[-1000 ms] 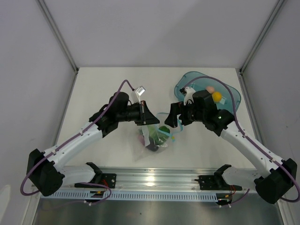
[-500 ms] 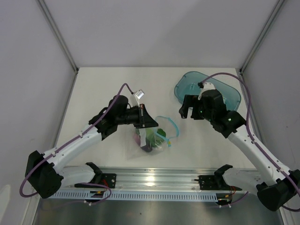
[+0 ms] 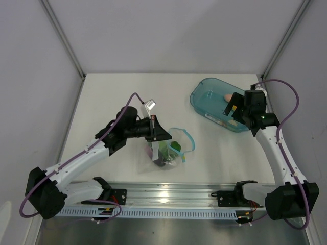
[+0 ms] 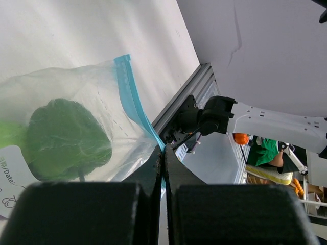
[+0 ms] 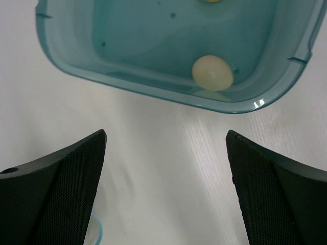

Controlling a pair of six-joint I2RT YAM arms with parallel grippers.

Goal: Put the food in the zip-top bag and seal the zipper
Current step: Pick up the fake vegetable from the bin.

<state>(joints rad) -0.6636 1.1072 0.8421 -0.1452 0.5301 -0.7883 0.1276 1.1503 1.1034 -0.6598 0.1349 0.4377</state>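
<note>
The zip-top bag point(image 3: 166, 152) hangs from my left gripper point(image 3: 159, 134), which is shut on its light-blue zipper point(image 3: 185, 137) edge. In the left wrist view the zipper point(image 4: 130, 97) runs down into the closed jaws of the left gripper point(image 4: 164, 153). A green pepper point(image 4: 66, 140) shows through the bag point(image 4: 110, 89). More food, green and purple, sits in the bag's bottom point(image 3: 164, 159). My right gripper point(image 3: 234, 108) hovers open above the teal tub point(image 3: 207, 99). A pink egg-shaped piece point(image 3: 227, 97) point(image 5: 212, 72) lies in the tub point(image 5: 153, 89), beyond the right gripper point(image 5: 166, 135).
A sliver of yellow-orange fruit point(image 5: 212, 1) shows at the top edge of the right wrist view, inside the tub. Grey walls close off the table at left, right and back. An aluminium rail point(image 3: 168, 196) runs along the near edge.
My right arm has drawn back from the bag's mouth, up and right, to above the tub, staying open. The left gripper keeps its hold and the bag has sagged slightly.
</note>
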